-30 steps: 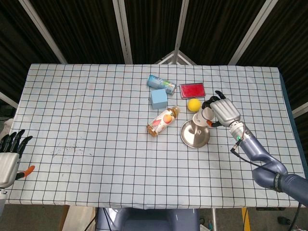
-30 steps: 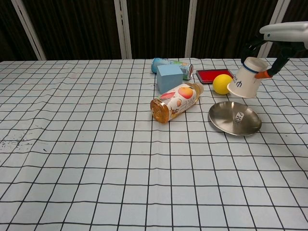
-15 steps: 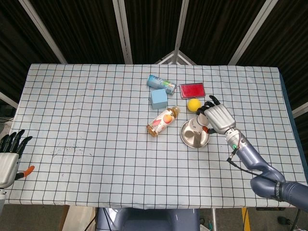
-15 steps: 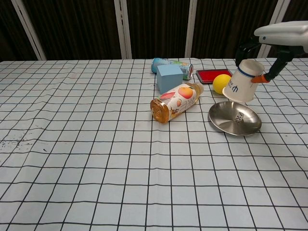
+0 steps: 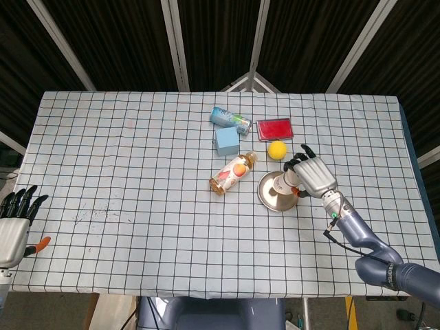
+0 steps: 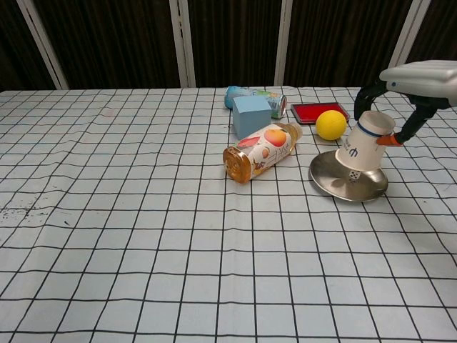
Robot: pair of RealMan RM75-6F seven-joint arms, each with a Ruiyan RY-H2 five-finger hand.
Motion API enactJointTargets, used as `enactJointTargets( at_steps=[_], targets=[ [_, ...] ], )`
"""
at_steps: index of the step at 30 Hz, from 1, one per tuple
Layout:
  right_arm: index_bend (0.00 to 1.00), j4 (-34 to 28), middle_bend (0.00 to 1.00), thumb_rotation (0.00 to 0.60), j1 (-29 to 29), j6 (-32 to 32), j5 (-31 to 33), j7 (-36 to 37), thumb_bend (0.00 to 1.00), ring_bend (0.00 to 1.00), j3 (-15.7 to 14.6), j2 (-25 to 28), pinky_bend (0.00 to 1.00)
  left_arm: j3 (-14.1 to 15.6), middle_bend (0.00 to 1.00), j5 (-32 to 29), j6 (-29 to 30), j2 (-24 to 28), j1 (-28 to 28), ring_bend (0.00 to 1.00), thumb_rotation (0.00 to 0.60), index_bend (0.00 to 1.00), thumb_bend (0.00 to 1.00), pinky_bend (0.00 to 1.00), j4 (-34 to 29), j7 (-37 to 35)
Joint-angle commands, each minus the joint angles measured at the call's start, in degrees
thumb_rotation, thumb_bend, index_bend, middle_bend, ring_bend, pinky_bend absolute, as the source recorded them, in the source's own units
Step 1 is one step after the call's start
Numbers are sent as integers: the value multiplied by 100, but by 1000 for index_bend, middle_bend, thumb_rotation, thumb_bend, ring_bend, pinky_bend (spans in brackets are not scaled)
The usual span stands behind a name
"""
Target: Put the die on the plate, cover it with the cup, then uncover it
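Note:
My right hand [image 5: 315, 177] [image 6: 421, 77] grips an upside-down white paper cup [image 6: 362, 145] [image 5: 283, 183], tilted over the round metal plate [image 6: 327, 181] [image 5: 269, 197]. The cup's mouth hangs just above the plate, its right edge very low. A small white die [image 6: 353, 176] lies on the plate and peeks out under the cup's rim. My left hand [image 5: 12, 223] rests at the table's near left corner with its fingers apart and nothing in them.
A juice bottle [image 6: 261, 151] lies on its side left of the plate. Behind it are a light blue cube [image 6: 251, 114], a lying can [image 6: 255, 96], a red flat box [image 6: 318, 111] and a yellow ball [image 6: 330, 124] close behind the plate.
My right hand has carried the cup down and toward me, from beside the ball to just over the plate and the die. The left hand has not moved.

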Motion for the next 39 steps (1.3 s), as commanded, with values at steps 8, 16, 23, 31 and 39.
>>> enactJointTargets(
  at_steps=[8, 16, 23, 31, 39],
  targets=[
    [494, 256, 406, 600, -5, 21, -255, 226, 323, 220, -110, -259, 39, 2, 0, -5, -14, -15, -10, 0, 600, 145, 256, 23, -2, 36],
    [494, 409, 406, 600, 28, -54, -290, 258, 323, 221, -139, -437, 39, -1, 0, -12, -7, 3, -5, 0, 600, 146, 256, 23, 6, 3],
    [494, 614, 406, 600, 53, -176, -274, 365, 324, 221, -164, -600, 39, 8, 0, 6, -5, -2, -7, 0, 600, 146, 256, 23, 8, 14],
    [494, 847, 406, 600, 161, -82, -436, 578, 323, 221, -81, -820, 39, -3, 0, -20, -26, -19, -19, 0, 600, 146, 256, 23, 13, 41],
    [494, 935, 406, 600, 305, -79, -460, 678, 323, 220, 46, -970, 39, 3, 0, -20, -26, -7, -17, 0, 600, 147, 256, 23, 15, 28]
  ],
)
